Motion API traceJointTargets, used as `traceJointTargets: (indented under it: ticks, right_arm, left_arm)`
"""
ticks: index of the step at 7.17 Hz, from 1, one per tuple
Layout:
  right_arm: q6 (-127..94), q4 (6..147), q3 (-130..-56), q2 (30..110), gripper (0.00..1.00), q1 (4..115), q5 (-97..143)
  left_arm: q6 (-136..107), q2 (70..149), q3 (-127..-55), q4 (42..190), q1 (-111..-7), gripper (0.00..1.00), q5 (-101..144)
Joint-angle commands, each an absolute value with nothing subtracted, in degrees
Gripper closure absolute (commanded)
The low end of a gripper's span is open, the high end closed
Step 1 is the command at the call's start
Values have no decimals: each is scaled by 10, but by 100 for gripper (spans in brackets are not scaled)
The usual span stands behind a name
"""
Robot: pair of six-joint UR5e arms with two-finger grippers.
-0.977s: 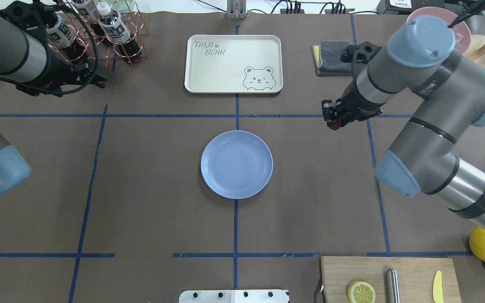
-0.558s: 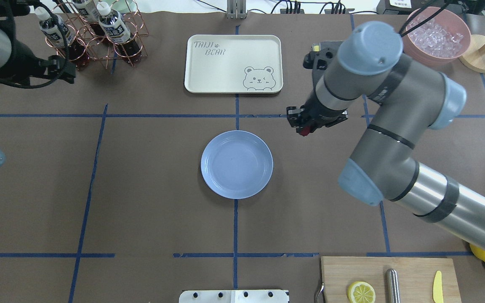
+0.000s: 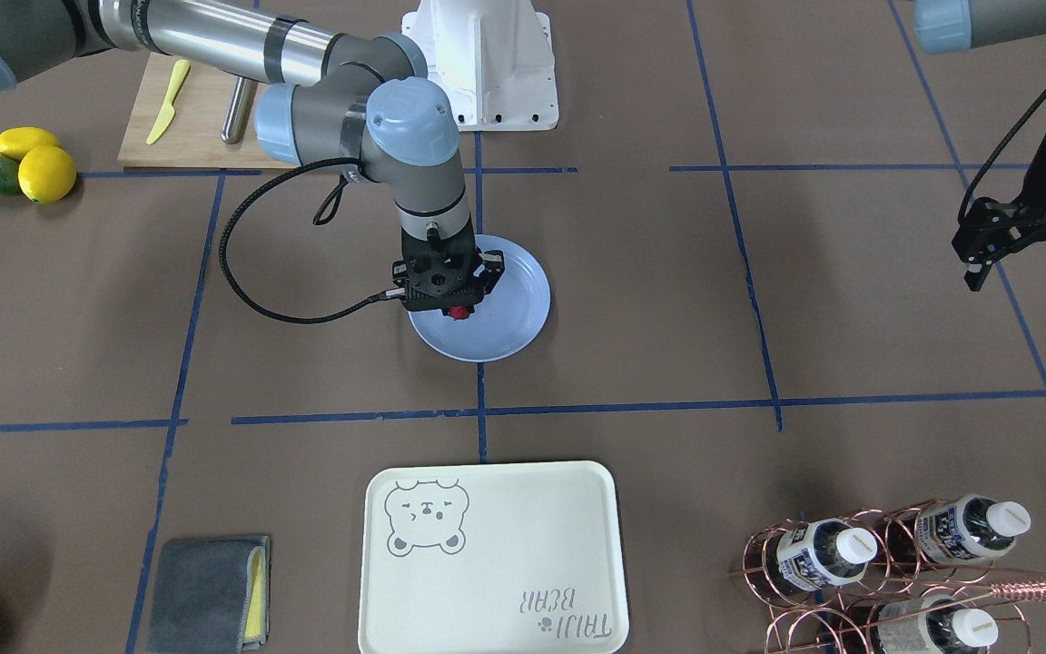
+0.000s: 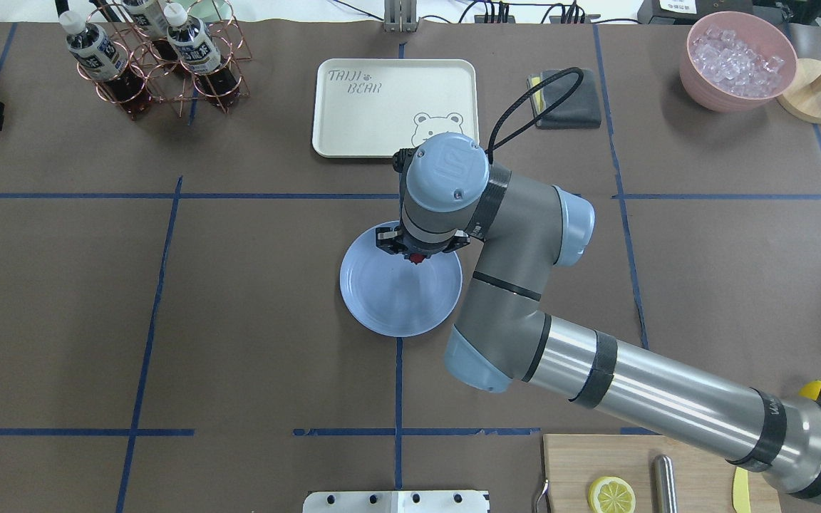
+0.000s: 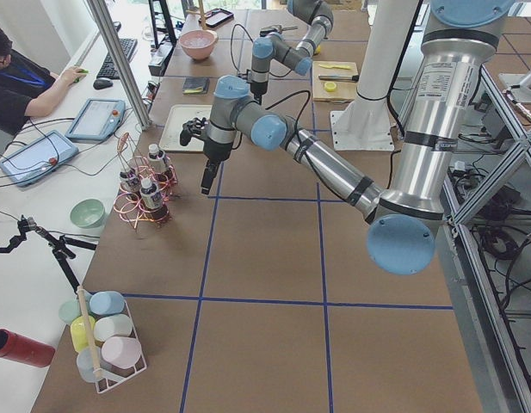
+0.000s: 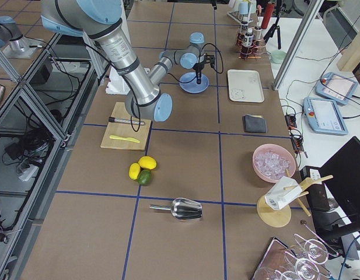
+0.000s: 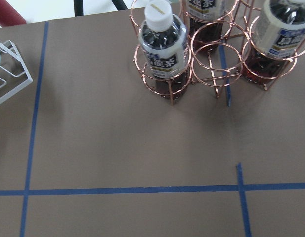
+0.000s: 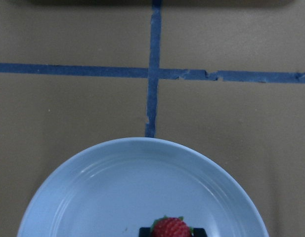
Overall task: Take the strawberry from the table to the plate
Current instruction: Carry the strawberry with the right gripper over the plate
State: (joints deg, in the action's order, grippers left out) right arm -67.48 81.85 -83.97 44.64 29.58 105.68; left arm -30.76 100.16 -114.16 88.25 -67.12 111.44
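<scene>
The strawberry (image 4: 416,258), small and dark red, is pinched in my right gripper (image 4: 417,254), which is shut on it. It hangs just above the far half of the light-blue plate (image 4: 386,303), which lies at the middle of the brown table (image 4: 239,320). From the front, the strawberry (image 3: 459,313) shows under the right gripper (image 3: 458,307), over the plate (image 3: 509,338). The right wrist view has the strawberry (image 8: 169,228) at its bottom edge above the plate (image 8: 137,190). My left gripper (image 3: 1024,271) hovers open and empty far off, near the bottle rack.
A cream bear-print tray (image 4: 382,107) lies beyond the plate. A copper rack of bottles (image 4: 157,60) stands at the back left, a grey cloth (image 4: 571,100) and a pink bowl of ice (image 4: 737,60) at the back right. A cutting board (image 4: 574,470) carries a lemon half (image 4: 611,494).
My right arm has swung left with the strawberry, from the table's right side to over the plate. The left arm has drawn back almost out of the overhead view.
</scene>
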Motion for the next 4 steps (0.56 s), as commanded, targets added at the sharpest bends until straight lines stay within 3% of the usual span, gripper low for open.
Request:
traceJointTargets:
  ticks: [1,4]
  right_arm:
    - [-678,812,-830,444,100,282,1055]
    - [-683,810,-830,443,100,274,1055]
  left_arm:
    - [-299,999,-1129,896,-679,0,1114]
    - [-298,1000,-1125,897,-683,0,1114]
